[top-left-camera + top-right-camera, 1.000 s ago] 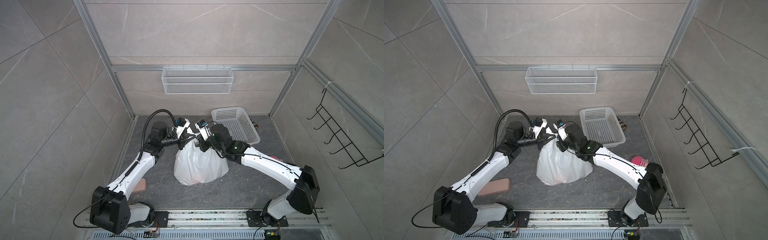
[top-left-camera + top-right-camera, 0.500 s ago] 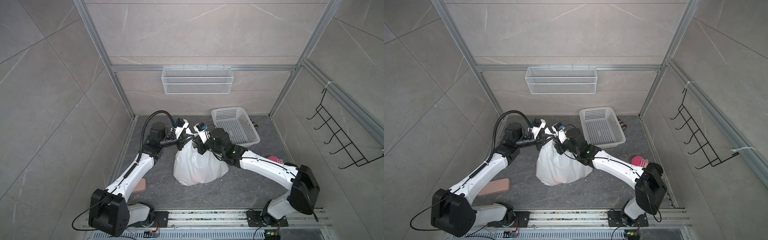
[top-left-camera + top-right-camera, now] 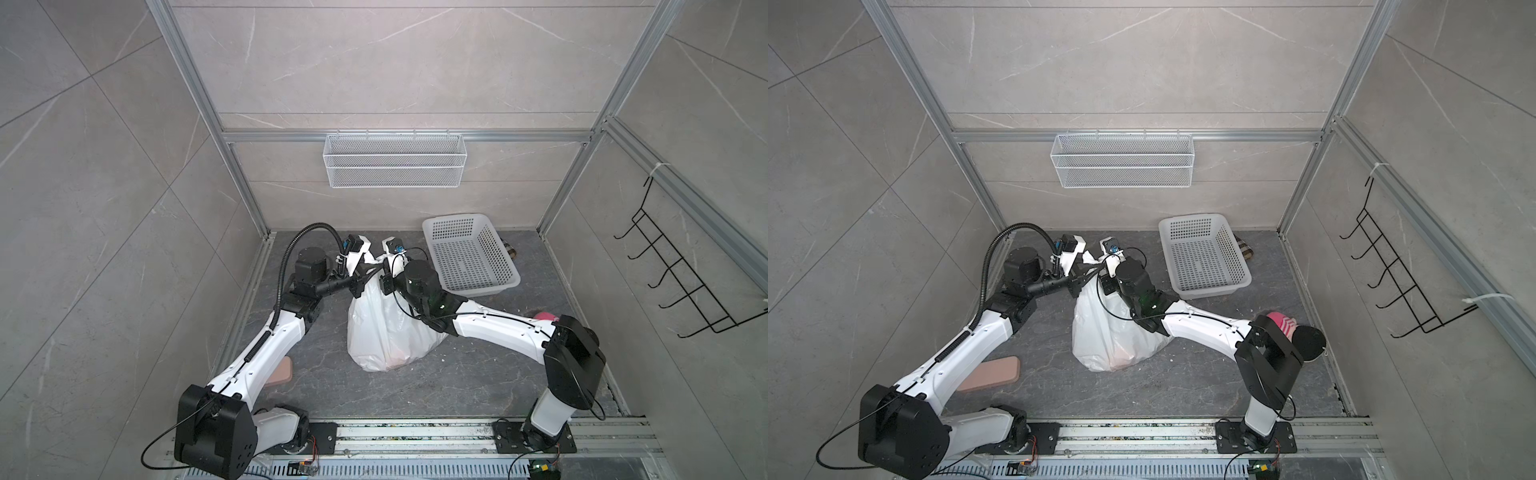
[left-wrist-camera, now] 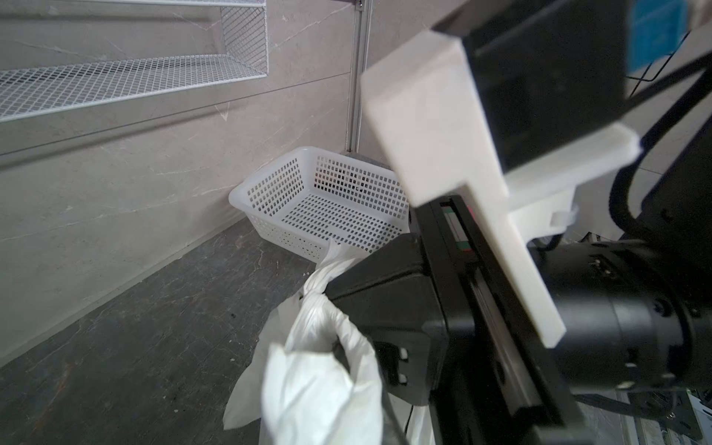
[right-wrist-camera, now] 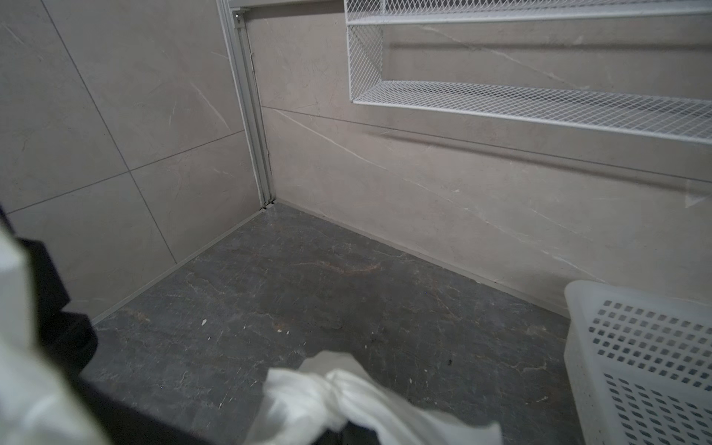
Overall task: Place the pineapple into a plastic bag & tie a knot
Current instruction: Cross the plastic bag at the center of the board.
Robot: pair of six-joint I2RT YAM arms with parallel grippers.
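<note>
In both top views the plastic bag [image 3: 390, 332] is seen standing full on the dark floor [image 3: 457, 374] between the two arms, well apart from the white basket [image 3: 469, 253]. A faint warm tint low in its wall is taken to be the pineapple [image 3: 395, 357]. The bag's neck is drawn up to a small white knot [image 3: 376, 261]. The left gripper [image 3: 368, 274] and the right gripper [image 3: 384, 268] are brought together there, each with jaws pressed fully together, apparently on a twisted handle strip of the bag. In the left wrist view the right gripper's black fingers [image 4: 377, 300] are seen clamped on a twisted strip just beside the knot; the left gripper's own jaws are not shown. In the right wrist view only a crumpled white bunch of the bag is caught at the frame's edge. The knot is judged to be formed but perhaps not cinched. Should the strips be pulled too hard, the thin film could be torn or dragged out of the pads. Should they be let go slack, the knot could be loosened, and the bag could be tipped by an uneven pull.
</note>
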